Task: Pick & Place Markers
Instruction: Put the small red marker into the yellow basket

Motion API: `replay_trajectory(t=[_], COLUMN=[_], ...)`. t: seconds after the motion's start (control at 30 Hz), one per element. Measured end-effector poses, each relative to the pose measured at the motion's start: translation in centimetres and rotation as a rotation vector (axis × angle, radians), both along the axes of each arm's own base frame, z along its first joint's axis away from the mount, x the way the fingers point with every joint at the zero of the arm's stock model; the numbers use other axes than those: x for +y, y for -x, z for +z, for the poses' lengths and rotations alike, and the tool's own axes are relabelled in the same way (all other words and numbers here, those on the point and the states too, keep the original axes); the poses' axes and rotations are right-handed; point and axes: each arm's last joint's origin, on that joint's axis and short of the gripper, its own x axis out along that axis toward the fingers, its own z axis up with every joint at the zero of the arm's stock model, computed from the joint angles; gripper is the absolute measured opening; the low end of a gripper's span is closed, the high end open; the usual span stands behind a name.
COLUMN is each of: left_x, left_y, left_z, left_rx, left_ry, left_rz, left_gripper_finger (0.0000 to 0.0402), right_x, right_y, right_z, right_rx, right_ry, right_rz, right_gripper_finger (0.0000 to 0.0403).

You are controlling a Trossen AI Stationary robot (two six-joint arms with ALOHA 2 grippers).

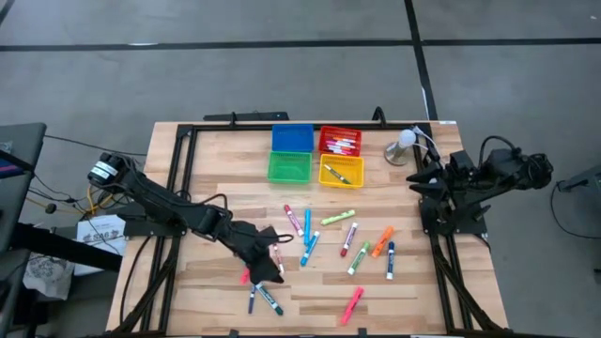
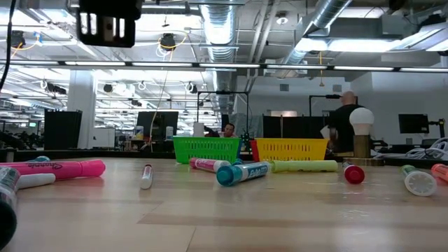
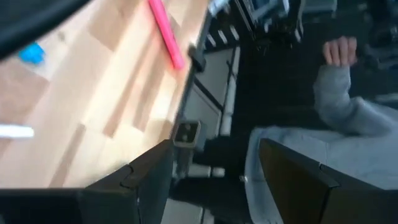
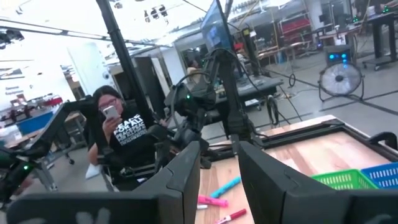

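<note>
The left gripper [image 1: 266, 266] hovers fingers spread over markers [image 1: 266, 299] at the table's [image 1: 216, 178] near-left — better to settle on one pen and straddle its barrel crosswise. Farther off, bins [image 1: 315, 154]; right gripper [image 1: 421, 178] waits, fingers narrowly parted, empty.

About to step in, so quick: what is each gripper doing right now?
Left gripper: open, holding nothing, well above the markers at the table's front left.
Right gripper: fingers slightly apart, empty, parked at the table's right edge.

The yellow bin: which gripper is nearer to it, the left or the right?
The right gripper is nearer, beside the yellow bin toward the table's right edge. The left gripper is lower left, above the markers.
</note>
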Motion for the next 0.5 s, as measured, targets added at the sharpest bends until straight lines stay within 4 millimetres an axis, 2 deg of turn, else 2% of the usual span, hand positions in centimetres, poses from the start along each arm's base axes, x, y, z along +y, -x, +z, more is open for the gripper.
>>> replay_trajectory(t=[0.2,0.3,0.5], left_x=[1.0,1.2,1.4], left_y=[-0.6,-0.7,-0.6], left_z=[0.3,0.3,0.0], left_rx=[0.003,0.015,0.075], left_ry=[0.044,0.064,0.130], left_rz=[0.253,0.314,0.462], left_gripper_finger=[0.0237,0.0237,0.0237], right_x=[0.0,0.1,0.7], right_y=[0.0,-0.4,-2.0], right_z=[-0.4,-0.9,-3.7], right_rx=[0.043,0.098,0.126], right_ry=[-0.061,-0.097,-0.136], right_rz=[0.007,0.009,0.010], right_gripper_finger=[0.0102,0.0102,0.0102])
